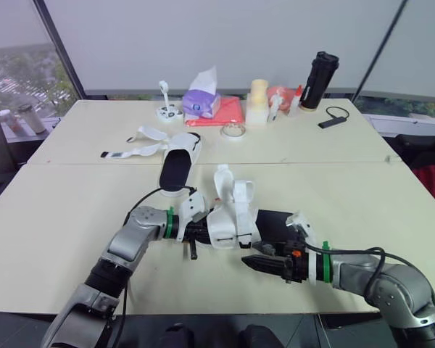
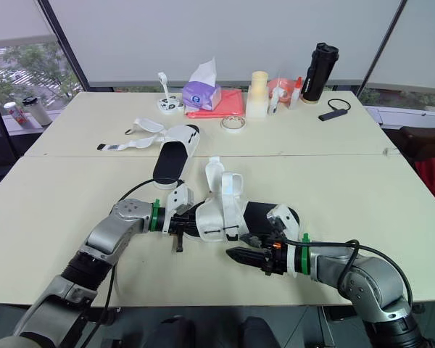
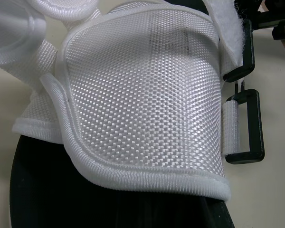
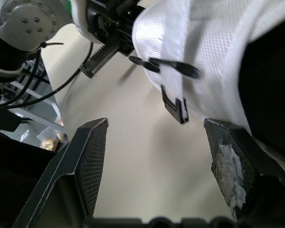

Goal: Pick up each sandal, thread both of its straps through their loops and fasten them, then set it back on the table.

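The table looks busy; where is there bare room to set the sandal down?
Widest bare stretch of table lies on the robot's right of the near sandal, out to the edge. The near-left corner, in front of the far sandal and its straps, is also free. Crowded: the far edge, from tissue box to black flask, and the middle.

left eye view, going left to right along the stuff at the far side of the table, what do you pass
small white object with an upright stalk -> purple tissue pack -> tape roll -> cream container -> black bottle -> flat black device with a cord
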